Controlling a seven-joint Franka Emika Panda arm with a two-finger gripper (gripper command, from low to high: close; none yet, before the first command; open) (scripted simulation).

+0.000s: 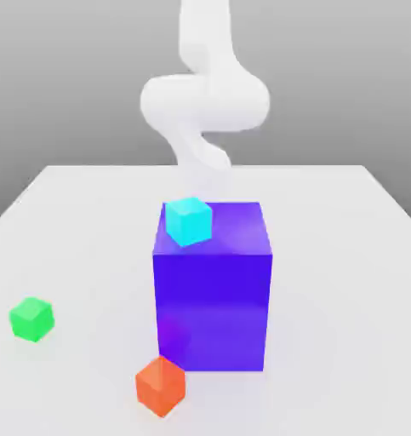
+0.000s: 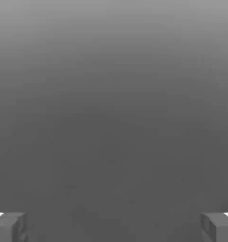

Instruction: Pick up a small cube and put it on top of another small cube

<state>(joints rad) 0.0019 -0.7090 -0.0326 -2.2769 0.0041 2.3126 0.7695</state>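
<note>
Gripper (image 2: 114,229) fingers (image 2: 9,228) stand far apart in the hand view, one at each side with a broad gap between them, and nothing is held there; behind them lies plain grey.

A white table (image 1: 81,221) spreads across the exterior view under a flat grey backdrop. On it stands a large blue block (image 1: 213,294), much bigger than the small cubes. A cyan cube (image 1: 188,220) sits on the block's top face, near the corner toward the exterior view's left and close to the front edge, turned slightly out of line with the block's sides. An orange cube (image 1: 161,385) rests on the table just in front of the block's lower corner on the exterior view's left; it looks close to touching the block, though I cannot tell whether it does. A green cube (image 1: 31,319) rests on the table well apart from the others, off toward the exterior view's left.

Behind the block rises the white arm (image 1: 204,98), its thick links curling in a bend above the table's far edge. Its lower part drops behind the block.
</note>
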